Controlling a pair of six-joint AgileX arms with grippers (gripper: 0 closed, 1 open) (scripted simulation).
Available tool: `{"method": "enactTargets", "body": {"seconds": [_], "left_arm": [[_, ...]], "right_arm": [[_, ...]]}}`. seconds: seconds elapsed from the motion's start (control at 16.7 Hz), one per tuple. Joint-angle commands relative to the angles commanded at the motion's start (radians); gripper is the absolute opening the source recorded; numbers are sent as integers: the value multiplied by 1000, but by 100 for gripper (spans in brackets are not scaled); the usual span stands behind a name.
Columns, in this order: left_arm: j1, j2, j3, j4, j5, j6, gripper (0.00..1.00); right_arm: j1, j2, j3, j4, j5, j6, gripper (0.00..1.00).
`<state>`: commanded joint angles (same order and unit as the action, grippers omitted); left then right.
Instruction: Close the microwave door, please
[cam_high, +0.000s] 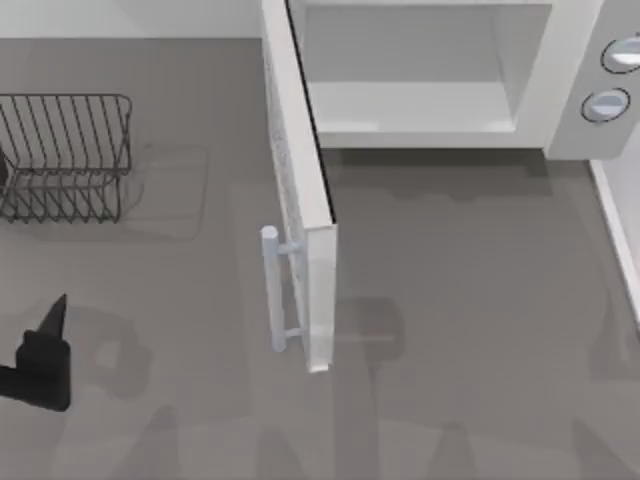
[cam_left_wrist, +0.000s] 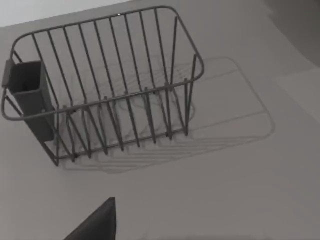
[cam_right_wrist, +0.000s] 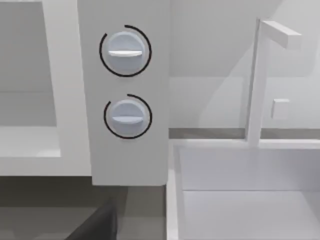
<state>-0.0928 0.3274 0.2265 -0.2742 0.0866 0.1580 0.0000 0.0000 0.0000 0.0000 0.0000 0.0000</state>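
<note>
the microwave door (cam_high: 300, 190) is standing wide open, swinging out toward the near side from the microwave (cam_high: 560, 90) at the far right, judged rigid and hinged, best pushed on its flat face near the bar handle (cam_high: 273, 290); the left claw (cam_high: 45, 355) is held near-left above the surface (cam_high: 470, 330), grip state cannot be told.

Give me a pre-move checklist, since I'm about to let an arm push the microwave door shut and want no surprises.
1. Door state: microwave door swung wide open, edge toward the table front. Ok to start, not yet closed.
2. Swing path: bare tabletop between door and microwave opening. Ok.
3. Cavity: nothing sticking out past its front edge. Ok.
4. Handle: faces the left side, nothing touching it. Ok.
5. Left end effector: near the table's left front, apart from the door and wire rack. Ok; finger state cannot tell.
6. Right arm: its wrist camera faces the knobs; position over the table cannot tell.
</note>
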Motion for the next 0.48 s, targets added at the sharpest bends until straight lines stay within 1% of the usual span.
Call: {"method": "enactTargets", "body": {"seconds": [0.24, 0.48], "left_arm": [[-72, 312, 255, -263, 66, 150, 100], [-145, 654, 574, -560, 137, 314, 100]], "right_arm": [[0, 0, 0, 0, 0, 0, 100], [0, 0, 0, 0, 0, 0, 100]]}}
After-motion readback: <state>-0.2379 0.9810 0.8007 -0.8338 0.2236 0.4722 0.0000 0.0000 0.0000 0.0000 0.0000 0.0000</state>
